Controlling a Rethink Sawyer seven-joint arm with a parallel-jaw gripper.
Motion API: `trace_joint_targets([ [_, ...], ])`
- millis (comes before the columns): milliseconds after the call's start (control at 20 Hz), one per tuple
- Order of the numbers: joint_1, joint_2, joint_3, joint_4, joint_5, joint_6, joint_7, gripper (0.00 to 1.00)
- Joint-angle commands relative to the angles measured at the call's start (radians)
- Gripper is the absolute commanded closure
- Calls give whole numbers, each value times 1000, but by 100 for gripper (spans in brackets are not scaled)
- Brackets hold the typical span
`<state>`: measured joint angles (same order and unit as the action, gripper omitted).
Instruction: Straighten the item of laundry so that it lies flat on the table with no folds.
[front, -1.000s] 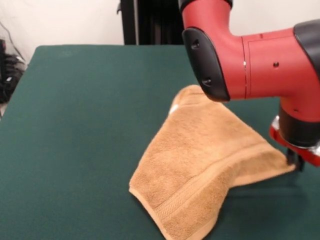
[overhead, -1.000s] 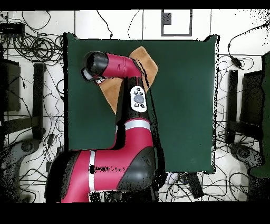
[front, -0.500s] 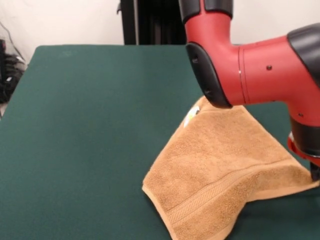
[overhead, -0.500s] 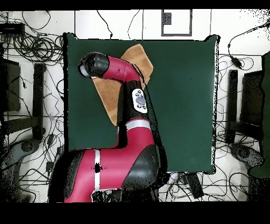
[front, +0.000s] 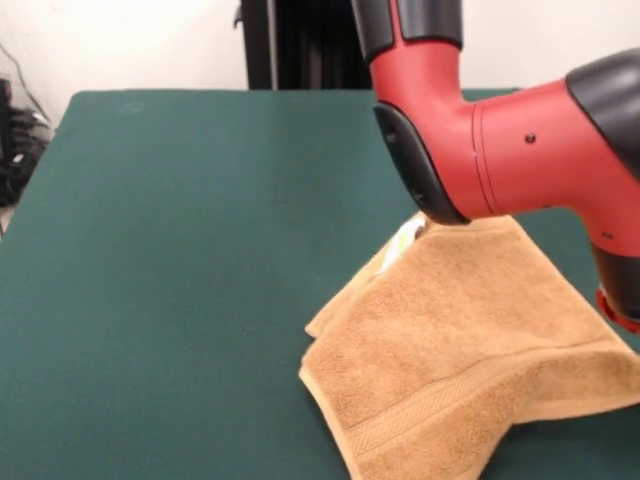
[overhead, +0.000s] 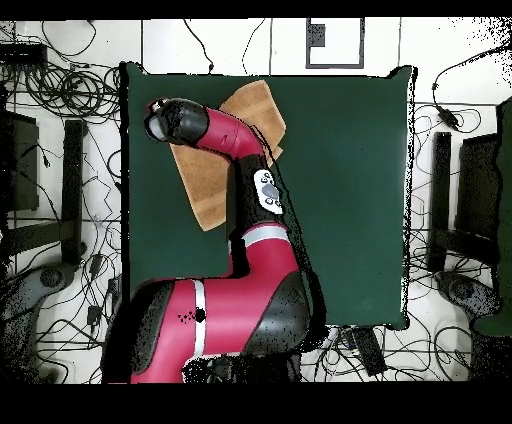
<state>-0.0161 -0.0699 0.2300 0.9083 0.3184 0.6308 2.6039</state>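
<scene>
The item of laundry (front: 470, 370), a tan-orange terry towel, lies on the dark green table (front: 190, 220) at the front right. It is folded over itself: a lower layer peeks out at its left corner, and a woven band runs along the near hem. Its white label (front: 405, 236) shows just under the arm. The red arm (front: 500, 150) hangs over the towel's far right part. Only a red ring of the wrist (front: 622, 310) shows at the right edge, and the gripper's end is cut off there. In the overhead view the arm's head (overhead: 168, 120) covers the gripper and part of the towel (overhead: 207, 185).
A black stand (front: 290, 45) rises behind the table's far edge. In the overhead view the arm's head sits close to the table's left edge (overhead: 123, 160), and cables and equipment (overhead: 60, 130) lie on the floor around the table.
The arm has moved rightwards in the front view, and the towel has slid right with it. The gripper, seen earlier at the towel's right corner, has passed beyond the picture's edge.
</scene>
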Motion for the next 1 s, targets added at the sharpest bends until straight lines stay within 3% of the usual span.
trace_joint_targets([
  [50, 2, -10, 184, 85, 58, -108, 27, 100],
  [300, 14, 1, 192, 38, 71, -102, 64, 100],
  [450, 41, 29, 172, -46, 95, -81, 112, 100],
  [800, 131, 150, 65, -366, 150, 38, 283, 100],
  [1000, 152, 200, 13, -490, 173, 86, 366, 100],
])
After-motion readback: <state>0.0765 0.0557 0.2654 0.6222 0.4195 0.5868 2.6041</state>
